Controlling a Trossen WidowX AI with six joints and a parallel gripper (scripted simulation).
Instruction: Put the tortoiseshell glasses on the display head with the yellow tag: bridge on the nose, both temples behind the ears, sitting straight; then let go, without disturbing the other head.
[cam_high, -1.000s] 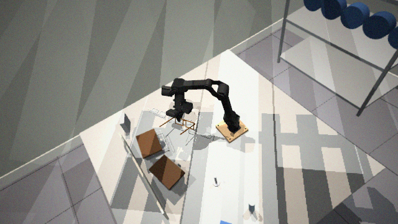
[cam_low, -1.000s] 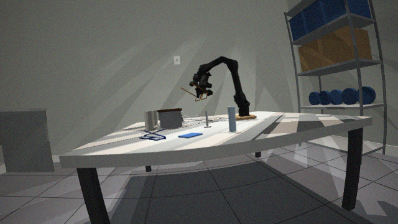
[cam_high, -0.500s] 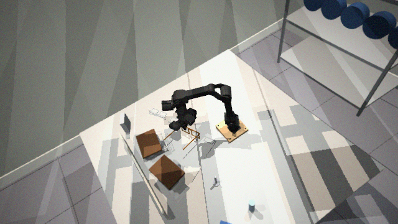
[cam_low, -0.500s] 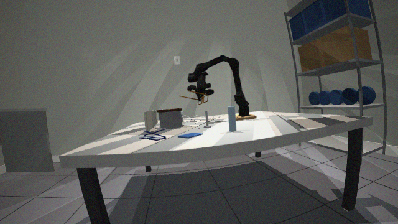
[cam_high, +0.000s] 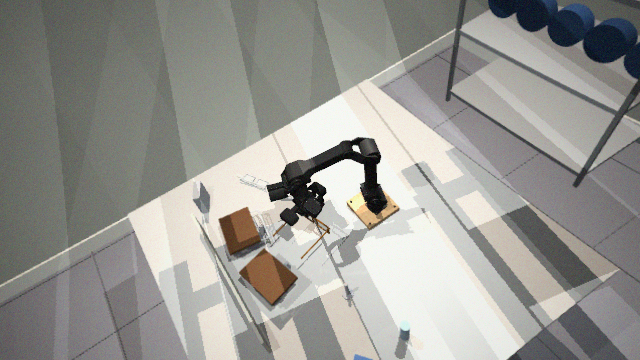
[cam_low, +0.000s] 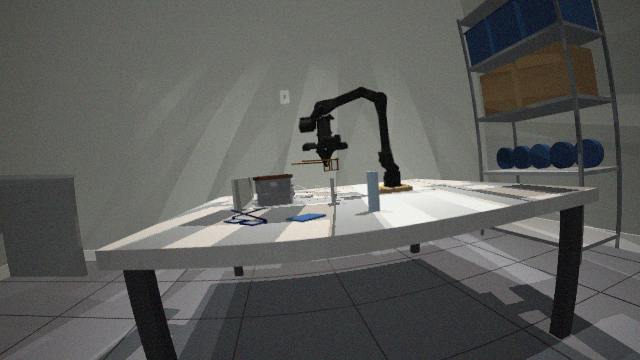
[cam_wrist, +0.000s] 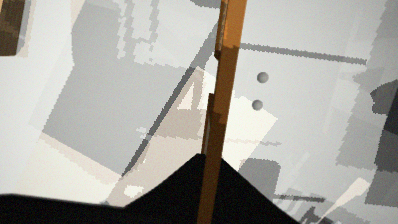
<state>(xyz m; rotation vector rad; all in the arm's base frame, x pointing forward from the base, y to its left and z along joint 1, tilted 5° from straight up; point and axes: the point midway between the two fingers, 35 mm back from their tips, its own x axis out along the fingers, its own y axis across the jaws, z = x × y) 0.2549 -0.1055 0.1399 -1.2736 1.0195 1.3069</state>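
The tortoiseshell glasses (cam_high: 315, 244) (cam_low: 338, 164) (cam_wrist: 230, 55) hang in the air, temples unfolded. My gripper (cam_high: 314, 216) (cam_low: 326, 164) (cam_wrist: 206, 163) is shut on their front frame, high above the table. In the exterior view the temples look near level; in the top view they point lower left, towards the heads. One brown-topped head (cam_high: 240, 230) stands left of the gripper. The other head (cam_high: 268, 276) stands below it in that view; a grey head side (cam_low: 273, 192) shows in the exterior view. The yellow tag cannot be made out, nor can the noses and ears.
A long upright panel (cam_high: 232, 280) (cam_low: 242, 194) stands behind the heads. Clear-framed glasses (cam_high: 253, 181) lie near the wall side. Dark blue glasses (cam_low: 245, 218), a blue flat piece (cam_low: 306, 217), a light blue cylinder (cam_high: 404, 332) (cam_low: 373, 191) and a small post (cam_high: 348, 292) (cam_low: 332, 191) are farther off.
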